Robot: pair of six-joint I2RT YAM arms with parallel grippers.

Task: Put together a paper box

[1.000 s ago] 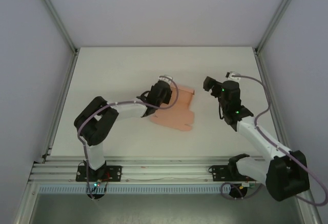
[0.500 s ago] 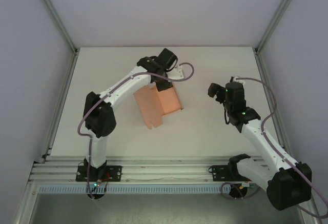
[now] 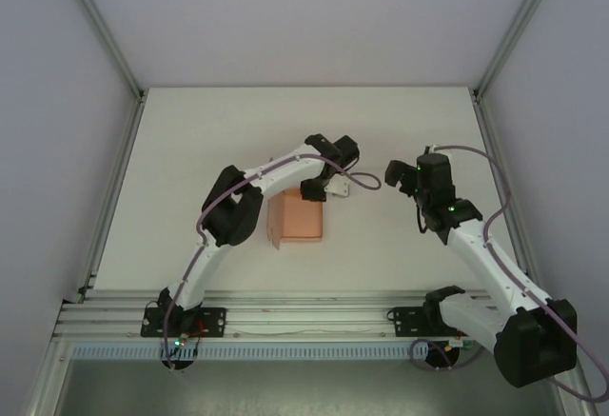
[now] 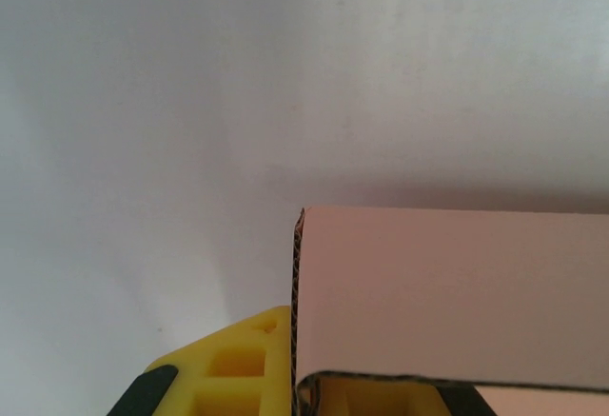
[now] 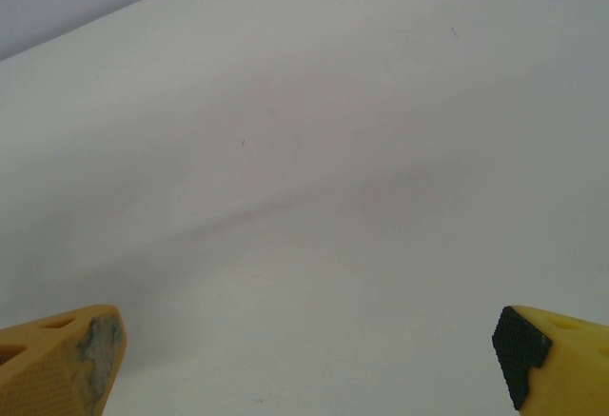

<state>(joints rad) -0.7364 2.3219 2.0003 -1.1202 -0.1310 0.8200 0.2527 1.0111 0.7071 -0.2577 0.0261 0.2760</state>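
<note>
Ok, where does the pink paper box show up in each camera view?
Top external: paper box near the centre of the table, its far edge at the left gripper.
Left wrist: paper box at lower right, its edge pinched in the left gripper.
Right wrist: table ahead of the open right gripper.
Shared landmark: the left gripper on the box's edge.

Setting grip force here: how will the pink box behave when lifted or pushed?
Probably fairly stiff: the box shows a corrugated edge in the left wrist view. Likely light, since the left gripper seems to hold it by one panel alone. A push might swing its panels at the creases, as it looks only folded.
</note>
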